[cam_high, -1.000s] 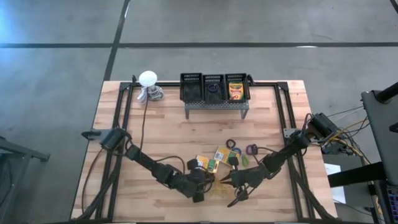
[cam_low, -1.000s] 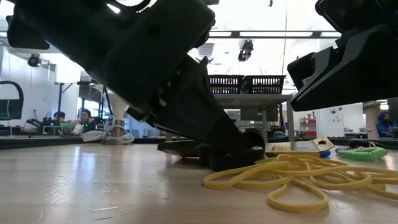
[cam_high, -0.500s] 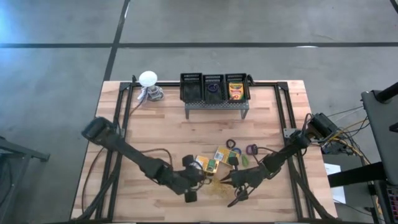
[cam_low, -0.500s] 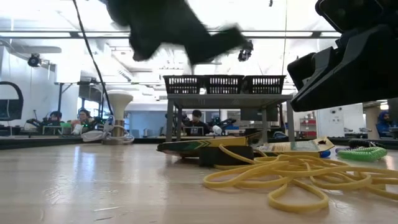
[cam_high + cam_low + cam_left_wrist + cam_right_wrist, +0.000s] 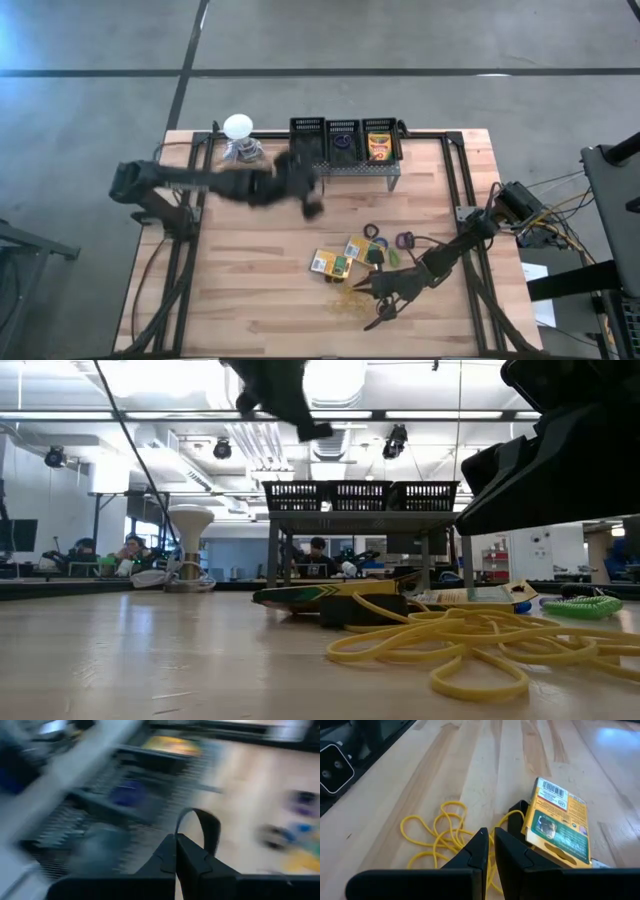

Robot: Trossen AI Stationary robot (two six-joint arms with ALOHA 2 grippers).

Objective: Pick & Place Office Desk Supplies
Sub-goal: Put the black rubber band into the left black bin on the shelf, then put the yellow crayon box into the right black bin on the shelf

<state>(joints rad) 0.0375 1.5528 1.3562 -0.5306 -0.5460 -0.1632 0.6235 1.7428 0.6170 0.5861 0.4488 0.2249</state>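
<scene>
Black ring [image 5: 200, 827] is clenched in the left hand [image 5: 176, 840] near the stand [image 5: 345, 150]; one crayon box [image 5: 378, 148] already binned; right hand [image 5: 489, 840] clenched, empty, over rubber bands [image 5: 437, 835]; boxes and rings remain on the worktop [image 5: 250, 290].

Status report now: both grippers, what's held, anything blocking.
Left gripper shut on black ring, up beside the grey stand. Right gripper shut, empty, low over yellow rubber bands. Nothing blocking.
</scene>
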